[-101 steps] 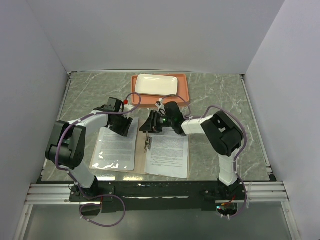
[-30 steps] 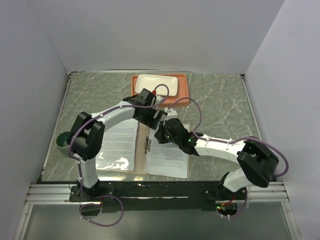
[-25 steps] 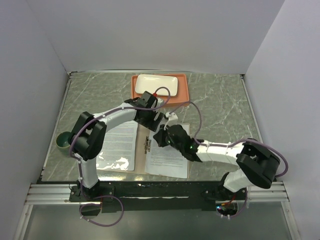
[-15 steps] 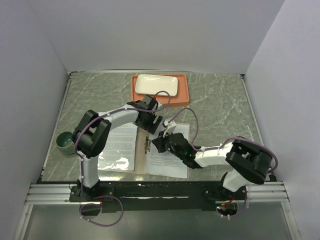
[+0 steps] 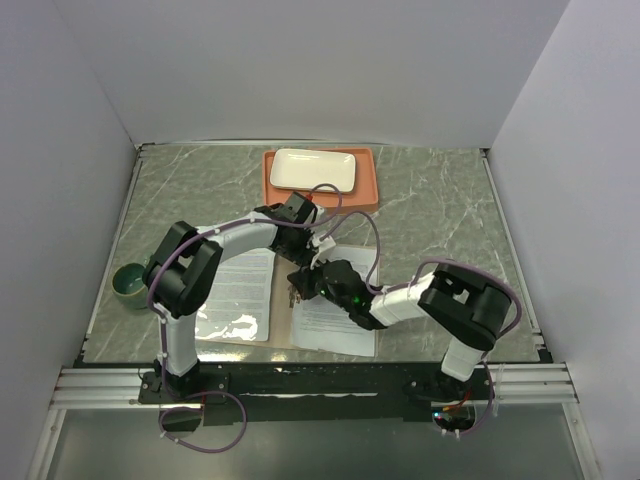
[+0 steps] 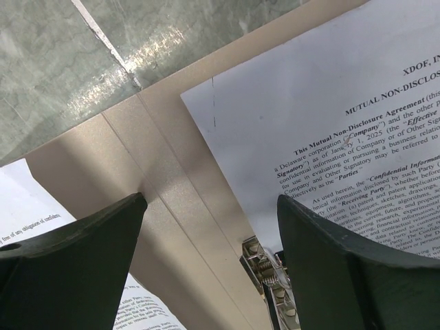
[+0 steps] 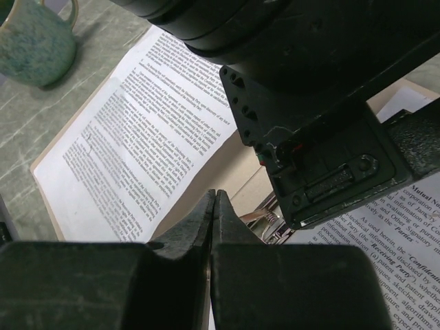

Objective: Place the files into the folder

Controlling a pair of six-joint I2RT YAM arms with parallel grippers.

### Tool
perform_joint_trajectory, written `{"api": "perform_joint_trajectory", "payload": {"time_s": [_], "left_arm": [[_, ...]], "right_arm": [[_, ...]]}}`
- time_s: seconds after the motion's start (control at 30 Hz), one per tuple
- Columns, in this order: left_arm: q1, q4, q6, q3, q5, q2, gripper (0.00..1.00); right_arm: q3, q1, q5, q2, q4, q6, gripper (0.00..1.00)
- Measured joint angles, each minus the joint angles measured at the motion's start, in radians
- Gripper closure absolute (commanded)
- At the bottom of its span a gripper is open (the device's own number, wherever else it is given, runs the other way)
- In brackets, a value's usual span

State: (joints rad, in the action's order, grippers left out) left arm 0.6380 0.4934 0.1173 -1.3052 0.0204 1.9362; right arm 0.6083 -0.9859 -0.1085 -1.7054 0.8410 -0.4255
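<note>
While the left hand [image 6: 210,203] gapes wide over the folder [image 6: 148,148], the right hand [image 7: 213,199] — close by — is shut.

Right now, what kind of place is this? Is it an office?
Probably a robot test booth, not an office. Plain white walls box in a marble-look table, two robot arms are bolted to a rail at its near edge, and a folder with printed files lies on it.

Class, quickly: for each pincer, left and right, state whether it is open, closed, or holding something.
Left pincer: open, holding nothing, above the folder.
Right pincer: closed, with nothing visible in its grip.
</note>
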Motion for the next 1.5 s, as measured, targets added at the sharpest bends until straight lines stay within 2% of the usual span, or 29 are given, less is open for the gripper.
{"api": "perform_joint_trajectory", "payload": {"time_s": [0.4,1.03,1.5], "left_arm": [[0.005,-0.018,0.004,0.006,0.022,0.0,0.16],[0.01,-0.022,0.004,0.01,0.024,0.0,0.17],[0.011,-0.06,0.0,0.044,0.025,-0.019,0.17]], "right_arm": [[0.029,0.0,0.046,-0.076,0.024,-0.018,1.0],[0.033,0.0,0.114,-0.097,0.039,-0.042,1.0],[0.072,0.0,0.151,-0.099,-0.062,-0.042,1.0]]}}
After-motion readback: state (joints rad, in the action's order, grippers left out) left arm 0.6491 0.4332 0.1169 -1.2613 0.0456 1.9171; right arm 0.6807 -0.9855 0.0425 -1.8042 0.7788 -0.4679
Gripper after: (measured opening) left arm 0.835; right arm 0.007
